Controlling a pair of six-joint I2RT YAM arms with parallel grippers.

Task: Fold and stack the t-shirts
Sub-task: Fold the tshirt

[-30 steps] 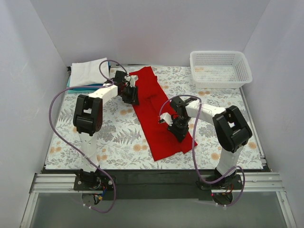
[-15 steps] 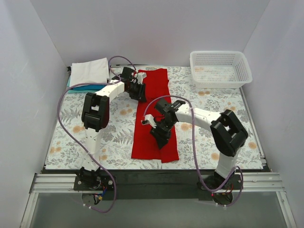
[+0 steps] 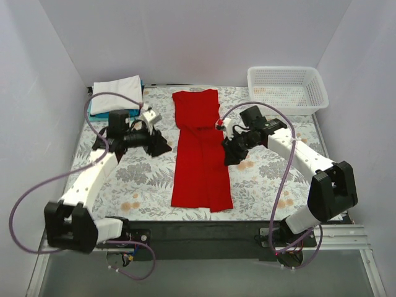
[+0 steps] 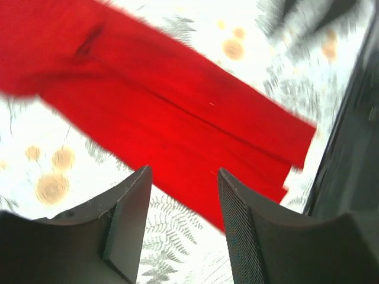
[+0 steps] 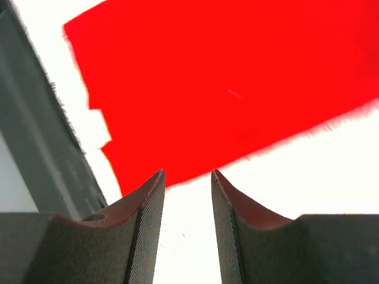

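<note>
Red t-shirt (image 3: 199, 151) should handle soft and limp; pinch its hem corners. Your left gripper (image 3: 163, 146) and right gripper (image 3: 229, 157) flank it, spread.

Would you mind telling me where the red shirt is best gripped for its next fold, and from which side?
The red shirt lies flat as a long narrow strip, so I would probably pinch its near-left hem corner and near-right hem corner, each from its own outer side, low along the cloth edge. The left pincer and right pincer flank it, both open and empty.
</note>
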